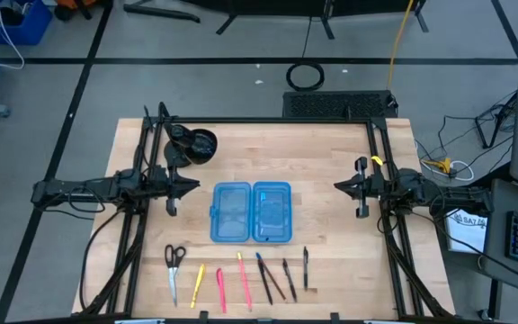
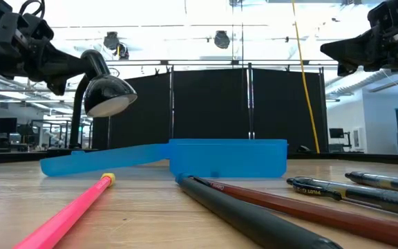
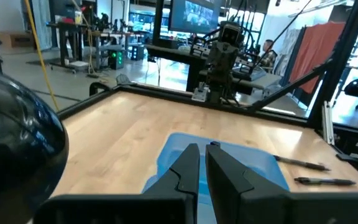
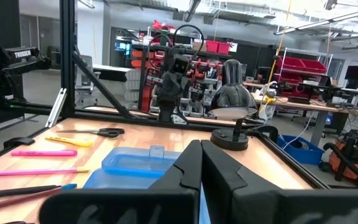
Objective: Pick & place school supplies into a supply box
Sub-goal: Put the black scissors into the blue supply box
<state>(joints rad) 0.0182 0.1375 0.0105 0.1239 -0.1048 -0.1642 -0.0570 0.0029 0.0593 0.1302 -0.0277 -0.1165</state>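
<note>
The blue supply box [image 1: 251,211] lies open at the table's middle, its two halves flat. Along the near edge lie scissors with black handles [image 1: 174,263], a yellow pen [image 1: 197,284], two pink pens [image 1: 221,289], a blue pen [image 1: 263,276] and dark pens [image 1: 305,267]. My left gripper [image 1: 194,187] hovers left of the box, shut and empty; its fingertips [image 3: 201,155] point over the box. My right gripper [image 1: 338,186] hovers right of the box, shut and empty [image 4: 199,152].
A black desk lamp [image 1: 190,145] stands at the far left of the table, close behind my left arm. Black frame rails run along the table's left and right sides. Bare wood lies between the box and the row of pens.
</note>
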